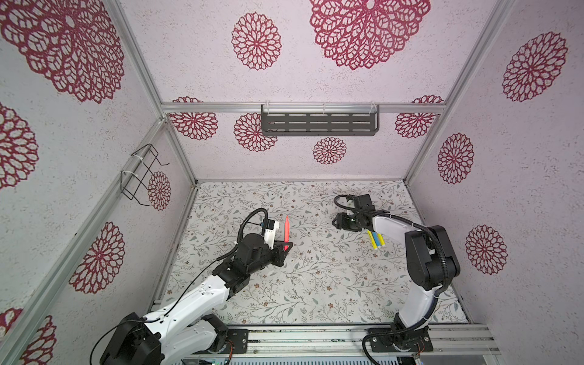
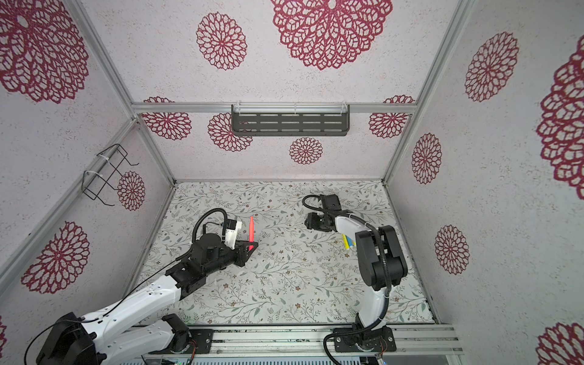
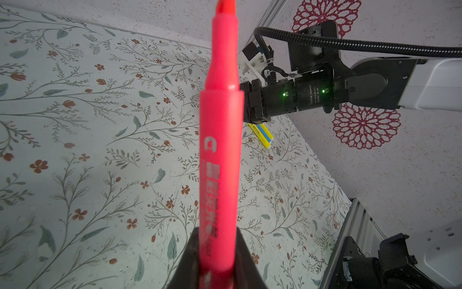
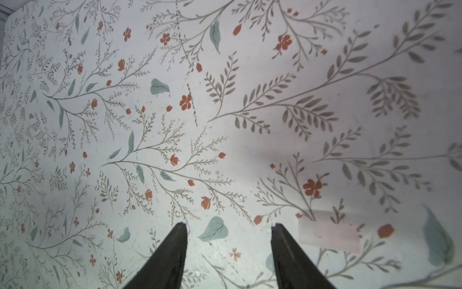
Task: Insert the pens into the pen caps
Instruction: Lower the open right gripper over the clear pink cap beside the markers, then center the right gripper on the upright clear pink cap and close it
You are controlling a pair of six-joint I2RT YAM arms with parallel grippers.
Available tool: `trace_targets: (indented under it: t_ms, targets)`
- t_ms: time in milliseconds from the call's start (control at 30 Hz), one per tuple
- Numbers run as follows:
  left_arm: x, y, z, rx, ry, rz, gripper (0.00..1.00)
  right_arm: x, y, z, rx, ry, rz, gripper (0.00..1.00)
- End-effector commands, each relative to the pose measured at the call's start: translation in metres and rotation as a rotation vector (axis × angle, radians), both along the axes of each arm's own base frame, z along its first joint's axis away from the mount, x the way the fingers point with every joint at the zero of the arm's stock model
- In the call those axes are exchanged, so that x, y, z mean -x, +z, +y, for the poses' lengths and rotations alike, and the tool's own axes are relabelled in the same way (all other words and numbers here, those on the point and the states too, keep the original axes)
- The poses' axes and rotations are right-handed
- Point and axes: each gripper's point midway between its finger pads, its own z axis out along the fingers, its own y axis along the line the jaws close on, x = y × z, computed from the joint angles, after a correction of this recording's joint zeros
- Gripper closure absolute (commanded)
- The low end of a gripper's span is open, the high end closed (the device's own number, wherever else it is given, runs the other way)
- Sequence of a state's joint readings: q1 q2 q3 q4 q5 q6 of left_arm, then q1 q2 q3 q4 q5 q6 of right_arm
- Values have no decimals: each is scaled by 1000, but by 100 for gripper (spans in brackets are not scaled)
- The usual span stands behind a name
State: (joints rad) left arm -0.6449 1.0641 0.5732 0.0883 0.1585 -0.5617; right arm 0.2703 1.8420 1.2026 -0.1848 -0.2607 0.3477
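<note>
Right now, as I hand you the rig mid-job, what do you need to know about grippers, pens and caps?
Left gripper: shut on the red-pink pen, held off the mat, tip bare.
Right gripper: open, empty, low over the mat; a faint translucent cap lies just outside its jaws.
Yellow and blue pens: lying together under the right arm; tips hidden.
Done: red-pink pen picked up. Left: grasp the cap, seat this pen, then the rest.

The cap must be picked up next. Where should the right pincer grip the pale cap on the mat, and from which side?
Probably grip the cap mid-length, across its narrow width, from straight above: a short tube lying flat on the mat, its long sides are free. The open right pincer stands beside it.
</note>
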Motion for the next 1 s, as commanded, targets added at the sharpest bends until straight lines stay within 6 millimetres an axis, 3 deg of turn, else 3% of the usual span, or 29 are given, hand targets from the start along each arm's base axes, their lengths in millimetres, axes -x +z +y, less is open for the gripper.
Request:
trace_targets:
  t_ms: [0,333,967]
  targets:
    - [-1,2,5,-2,16,-21,100,-13,9,-17,49,-13,-15,42]
    - [3,4,11,3,28,-29,100,-22,-7,-39,74,-35,33,42]
    - [3,7,11,5,29,-32,100,6,-28,-35,27,-16,71,43]
